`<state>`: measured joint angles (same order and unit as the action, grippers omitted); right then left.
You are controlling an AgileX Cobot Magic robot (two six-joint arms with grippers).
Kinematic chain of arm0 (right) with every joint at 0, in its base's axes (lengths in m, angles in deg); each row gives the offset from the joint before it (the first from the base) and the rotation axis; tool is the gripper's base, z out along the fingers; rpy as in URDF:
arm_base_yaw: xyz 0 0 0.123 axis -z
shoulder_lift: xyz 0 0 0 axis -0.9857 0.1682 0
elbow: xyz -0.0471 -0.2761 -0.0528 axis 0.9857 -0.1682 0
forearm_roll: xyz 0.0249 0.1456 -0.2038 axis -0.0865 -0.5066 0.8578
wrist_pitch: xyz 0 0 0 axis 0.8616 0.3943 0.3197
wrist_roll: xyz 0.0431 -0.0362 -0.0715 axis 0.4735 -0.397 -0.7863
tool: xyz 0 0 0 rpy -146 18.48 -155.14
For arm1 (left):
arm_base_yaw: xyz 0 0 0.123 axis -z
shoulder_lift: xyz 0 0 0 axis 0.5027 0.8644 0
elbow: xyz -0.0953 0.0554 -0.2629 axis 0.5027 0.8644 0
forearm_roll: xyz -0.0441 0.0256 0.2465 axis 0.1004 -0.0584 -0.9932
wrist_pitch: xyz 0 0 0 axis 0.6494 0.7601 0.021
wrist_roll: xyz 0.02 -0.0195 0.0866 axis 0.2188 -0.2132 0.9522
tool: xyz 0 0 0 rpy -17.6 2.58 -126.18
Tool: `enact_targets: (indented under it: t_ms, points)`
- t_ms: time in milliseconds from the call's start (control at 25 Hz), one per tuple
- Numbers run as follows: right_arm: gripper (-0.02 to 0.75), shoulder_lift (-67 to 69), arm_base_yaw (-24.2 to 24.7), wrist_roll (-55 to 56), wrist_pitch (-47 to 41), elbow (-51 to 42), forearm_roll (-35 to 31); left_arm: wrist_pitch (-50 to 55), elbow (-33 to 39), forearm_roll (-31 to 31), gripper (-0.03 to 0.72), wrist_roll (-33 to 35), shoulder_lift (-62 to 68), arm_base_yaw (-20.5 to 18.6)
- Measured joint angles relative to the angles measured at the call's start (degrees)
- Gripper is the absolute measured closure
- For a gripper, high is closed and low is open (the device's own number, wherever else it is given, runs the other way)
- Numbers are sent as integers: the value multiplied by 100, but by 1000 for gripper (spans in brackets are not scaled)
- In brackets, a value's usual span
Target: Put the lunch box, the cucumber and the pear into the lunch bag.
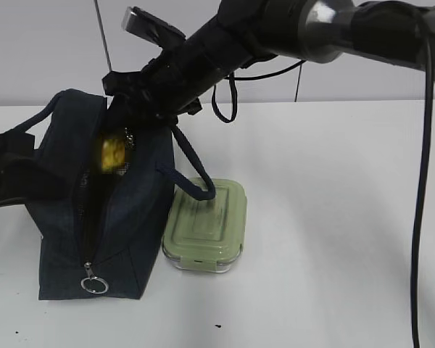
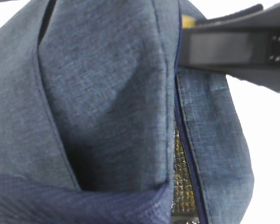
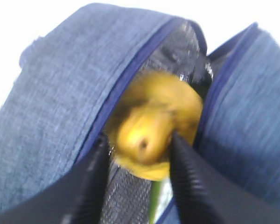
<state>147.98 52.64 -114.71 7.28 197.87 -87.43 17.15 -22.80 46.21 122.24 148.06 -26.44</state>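
Right fingers (image 3: pixel 137 186) spread either side of blurred pear (image 3: pixel 151 123) inside lunch bag (image 3: pixel 60 102) mouth, left fingers closed on its fabric; lunch box (image 1: pixel 206 225) remains on bench (image 1: pixel 333 217).

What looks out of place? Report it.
One strap handle of the lunch bag droops onto the lid of the lunch box, which sits outside against the bag. The pear is blurred in the bag's opening.

Lab-style robot test bench: bare white table (image 1: pixel 333 217), plain grey wall (image 1: pixel 43 51), black robot arm (image 1: pixel 225 43), loose cables (image 1: pixel 420 203).
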Motion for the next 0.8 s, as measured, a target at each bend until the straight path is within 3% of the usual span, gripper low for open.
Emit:
enact_targets:
  t_ms: [160,440,600,800]
  points:
    - [246,0,0,-2,54,9,-23,-5,0,0,707,0,0,0]
    - [220,-100,24,-12,-213,9,156,-6,0,0,707,0,0,0]
    - [236,-427,83,-12,-467,9,757,-6,0,0,707,0,0,0]
    - [259,-900,81,10,-800,9,2185,-6,0,0,707,0,0,0]
